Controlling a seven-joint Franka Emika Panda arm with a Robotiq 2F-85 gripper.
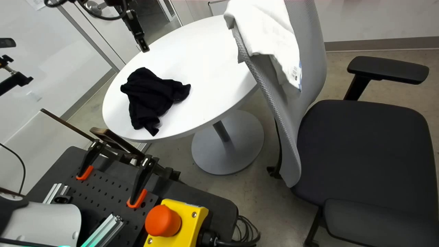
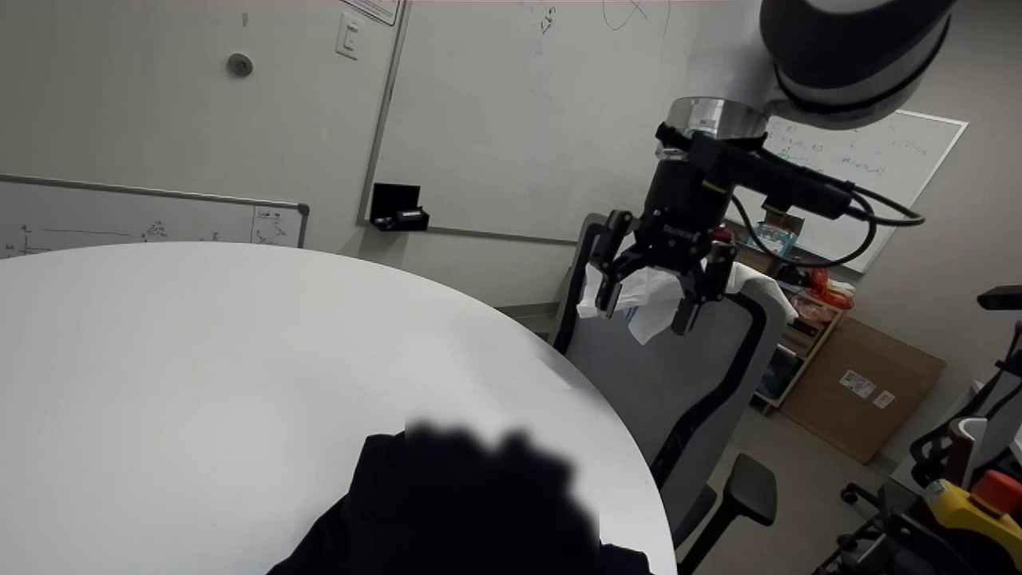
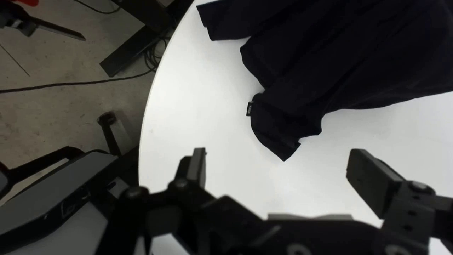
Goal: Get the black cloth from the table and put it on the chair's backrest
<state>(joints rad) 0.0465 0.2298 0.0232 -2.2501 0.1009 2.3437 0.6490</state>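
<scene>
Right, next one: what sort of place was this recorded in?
Probably a robotics lab, perhaps within an office. The signs: a whiteboard with handwriting on it, a yellow box that looks like an emergency stop, and a perforated black plate of the workbench kind.

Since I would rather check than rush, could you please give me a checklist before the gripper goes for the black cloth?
Gripper open: ok, jaws apart.
Black cloth on the table: ok, lying bunched.
Gripper centred over the cloth: not ok, most of it lies beyond the jaws in the wrist view.
Backrest bare: not ok, a white cloth drapes over it.
Emergency stop button released: cannot tell.
</scene>
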